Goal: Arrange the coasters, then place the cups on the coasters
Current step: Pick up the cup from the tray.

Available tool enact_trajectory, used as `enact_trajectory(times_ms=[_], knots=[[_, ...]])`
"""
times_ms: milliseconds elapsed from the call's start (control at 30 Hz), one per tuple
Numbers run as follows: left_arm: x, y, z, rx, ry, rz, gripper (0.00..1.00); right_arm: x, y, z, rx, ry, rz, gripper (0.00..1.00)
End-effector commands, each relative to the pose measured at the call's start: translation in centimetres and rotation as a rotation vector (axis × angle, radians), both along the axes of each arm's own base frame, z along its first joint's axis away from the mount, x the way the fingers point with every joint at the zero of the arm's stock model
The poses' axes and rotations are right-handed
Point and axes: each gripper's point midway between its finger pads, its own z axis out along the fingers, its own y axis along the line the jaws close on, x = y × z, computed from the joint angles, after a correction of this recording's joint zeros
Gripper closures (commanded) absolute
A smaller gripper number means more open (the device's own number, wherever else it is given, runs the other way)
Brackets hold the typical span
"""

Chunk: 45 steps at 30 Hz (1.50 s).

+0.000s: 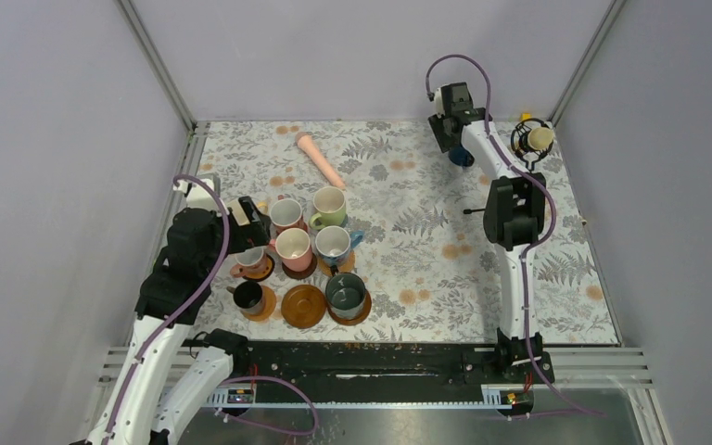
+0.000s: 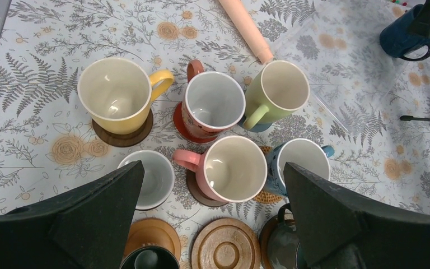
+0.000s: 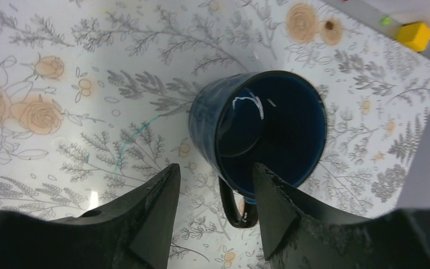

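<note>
**Top view:** The right gripper (image 1: 461, 154) is placed over the navy mug (image 1: 464, 158), upper right of centre, and is judged by far the nearer arm. One bare orange coaster (image 1: 303, 305) is noted at lower left among the occupied ones. The left gripper (image 1: 252, 221) is poised above that cluster.

**Left wrist view:** The fingers (image 2: 89, 213) are spread wide and nothing is grasped. A pink mug (image 2: 232, 168) is seen between them.

**Right wrist view:** The fingers (image 3: 145, 218) are parted and not yet clamped. The mug's handle (image 3: 236, 208) is pointed toward them, and its near wall is set between the tips.
</note>
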Motion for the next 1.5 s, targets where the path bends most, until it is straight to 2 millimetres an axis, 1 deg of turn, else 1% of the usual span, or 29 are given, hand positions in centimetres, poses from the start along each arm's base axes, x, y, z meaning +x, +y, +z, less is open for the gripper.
enact_trajectory(times_ms=[0,167,300,433,467,633,767,833,933,967,1000,1067,1133,1233,1300,1333,1400,1467], knots=[[0.5,0.1,1.4,0.000,-0.035,0.008,0.01,0.1,0.6,-0.2,0.041,0.030,0.034,0.44],[0.6,0.0,1.2,0.002,-0.027,0.006,0.01,0.2,-0.2,-1.3,0.007,0.049,0.036,0.48],[0.7,0.0,1.2,0.003,-0.024,0.008,0.01,0.2,-0.5,-2.0,0.008,0.064,0.049,0.56],[0.8,-0.1,1.1,0.003,-0.020,0.005,0.01,0.3,-0.4,-1.3,-0.001,0.056,0.083,0.65],[0.8,-0.1,1.1,0.002,-0.019,0.005,0.01,0.4,-0.4,-0.9,-0.005,0.048,0.092,0.67],[0.8,-0.1,1.0,0.002,-0.017,0.005,0.01,0.9,0.2,2.8,-0.001,-0.026,0.154,0.80],[0.8,0.0,1.0,0.003,-0.019,0.008,0.01,0.5,1.4,5.8,0.031,-0.067,0.236,0.99],[0.7,0.0,1.0,0.003,-0.018,0.009,0.01,0.1,1.8,7.6,0.043,-0.095,0.263,1.00],[0.8,0.0,1.1,0.004,-0.022,0.011,0.01,-0.6,2.0,10.9,0.055,-0.149,0.267,1.00],[0.8,0.1,1.1,0.004,-0.023,0.012,0.01,-1.1,2.3,11.9,0.065,-0.164,0.269,1.00],[0.7,0.2,1.3,0.005,-0.031,0.019,0.01,-2.8,2.9,14.9,0.092,-0.208,0.254,1.00],[0.7,0.3,1.3,0.004,-0.034,0.020,0.01,-4.5,4.0,16.7,0.150,-0.228,0.245,1.00],[0.6,0.4,1.5,0.002,-0.042,0.025,0.01,-6.4,5.4,18.2,0.249,-0.239,0.243,1.00],[0.5,0.5,1.8,-0.003,-0.057,0.027,0.01,-9.3,6.9,19.7,0.378,-0.262,0.194,1.00],[0.5,0.5,1.9,-0.006,-0.064,0.027,0.01,-11.3,7.8,20.3,0.486,-0.271,0.152,1.00],[0.5,0.5,1.9,-0.008,-0.065,0.027,0.01,-12.3,8.7,20.3,0.545,-0.264,0.164,1.00],[0.4,0.7,2.0,-0.009,-0.071,0.033,0.01,-14.9,9.9,21.1,0.628,-0.271,0.163,1.00],[0.3,0.8,2.1,-0.012,-0.077,0.039,0.01,-17.2,11.1,20.7,0.650,-0.260,0.171,1.00]])
